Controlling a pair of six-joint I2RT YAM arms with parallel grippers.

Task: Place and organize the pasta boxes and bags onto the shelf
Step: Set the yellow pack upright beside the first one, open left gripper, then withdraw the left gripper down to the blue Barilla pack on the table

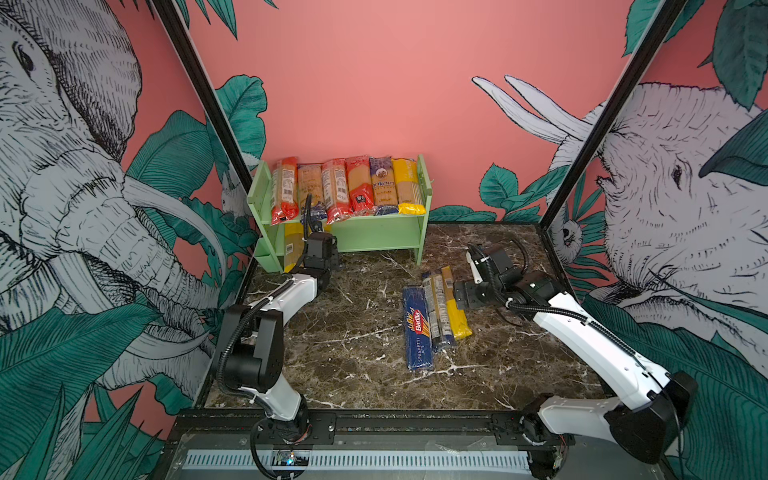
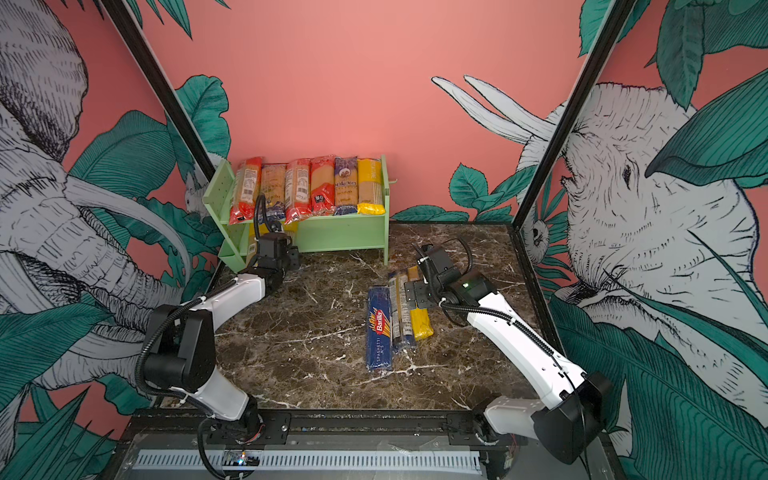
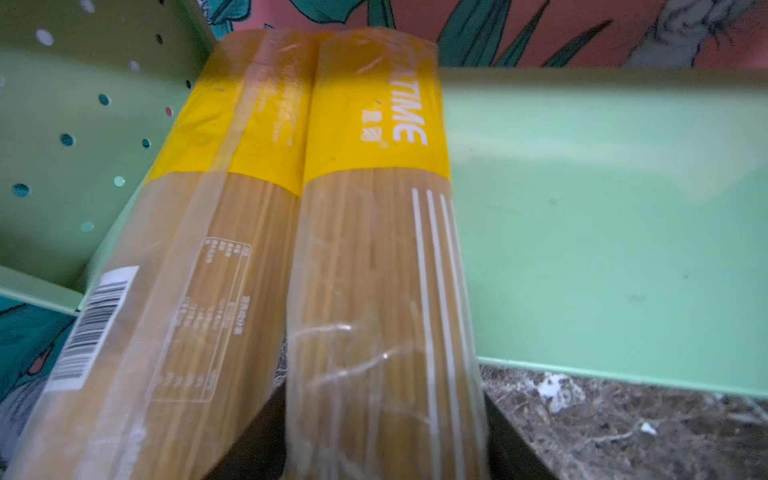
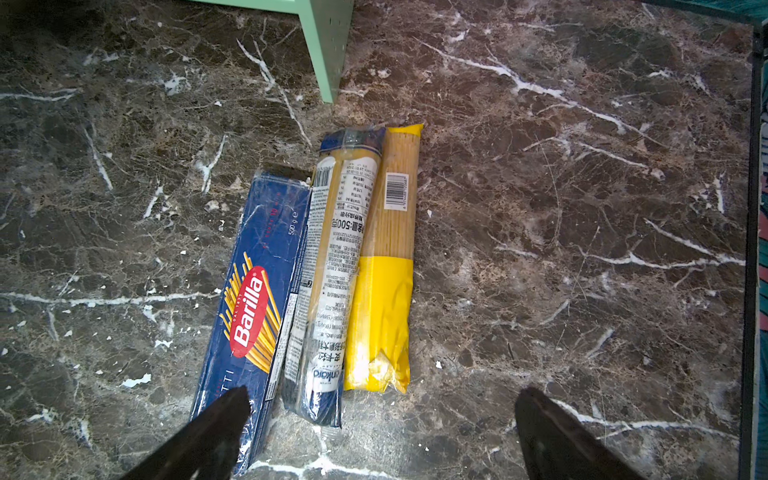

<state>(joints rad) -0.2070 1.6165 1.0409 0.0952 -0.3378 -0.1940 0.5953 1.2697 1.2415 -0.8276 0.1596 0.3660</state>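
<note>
With twelve o'clock taken toward the back wall, the left gripper (image 3: 382, 451) is found at about ten o'clock on the marble table (image 1: 332, 357), at the left end of the mint-green shelf (image 1: 374, 237). Two yellow-banded packs are laid side by side on the lower board there, their near ends reaching out past its front edge: a barcode pack (image 3: 137, 324) next to the pegged side panel and a lettered pack (image 3: 374, 270) just beside it at three o'clock. The lettered pack is flanked by the dark fingers (image 3: 513, 449); whether it is pinched or let go cannot be told. The upper board is filled by a row of six packs (image 1: 349, 187), set side by side. At about four o'clock from the shelf, three packs are laid together on the table, pointing toward twelve: the Barilla pack (image 4: 253, 291), a blue-ended pack (image 4: 328, 270) and a yellow-ended pack (image 4: 386, 299). The right gripper (image 4: 384, 392) is held above this group, over its three o'clock side, with the jaws spread wide.
</note>
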